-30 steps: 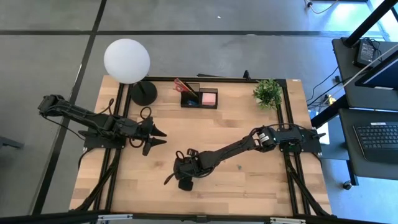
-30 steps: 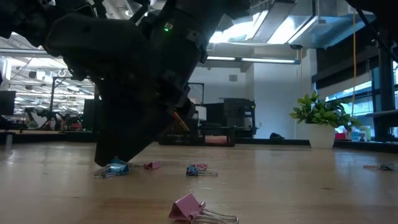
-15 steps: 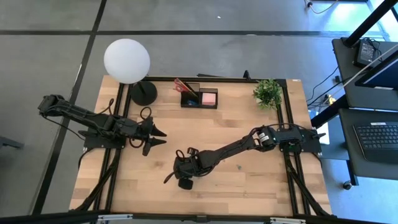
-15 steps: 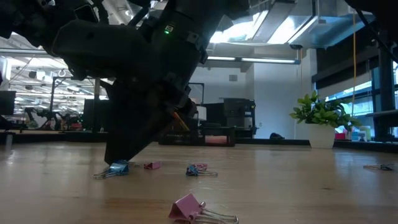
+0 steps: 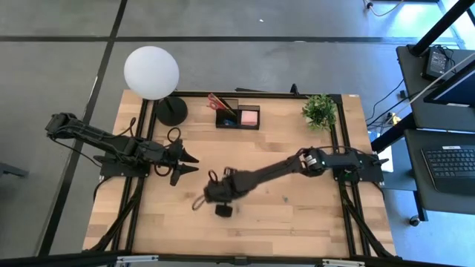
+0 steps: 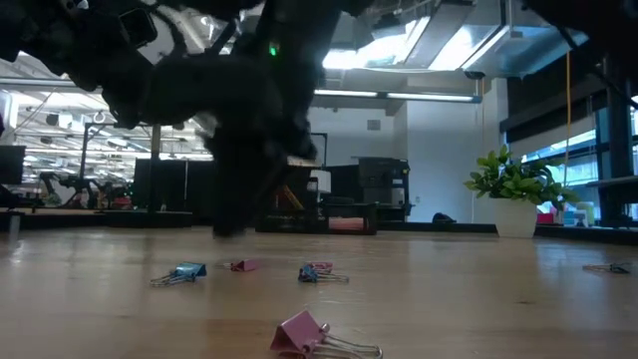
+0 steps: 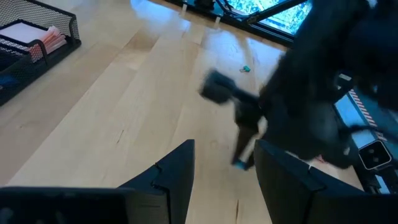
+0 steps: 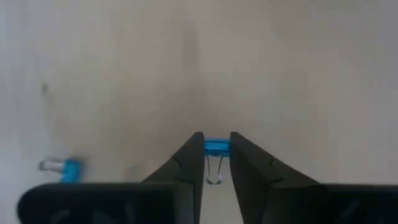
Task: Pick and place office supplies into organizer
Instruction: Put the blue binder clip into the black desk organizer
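Right gripper [image 8: 216, 163] pinches a small blue binder clip [image 8: 216, 148] between its fingertips, held above the table [image 5: 297, 222] near its middle. Left gripper [image 5: 190, 164] waits at the left side, jaws spread and empty. Organizer [image 5: 238, 117] stands at the far edge

Pale wood table [image 5: 297, 222], slightly shiny; organizer [image 7: 37, 28] black wire mesh

No text, label, brand or number can be read in any of the views; the black organizer [image 5: 238, 116], the pink sticky notes [image 5: 249, 116] and the binder clips [image 6: 321, 336] on the table [image 5: 312, 222] carry no writing that I can make out
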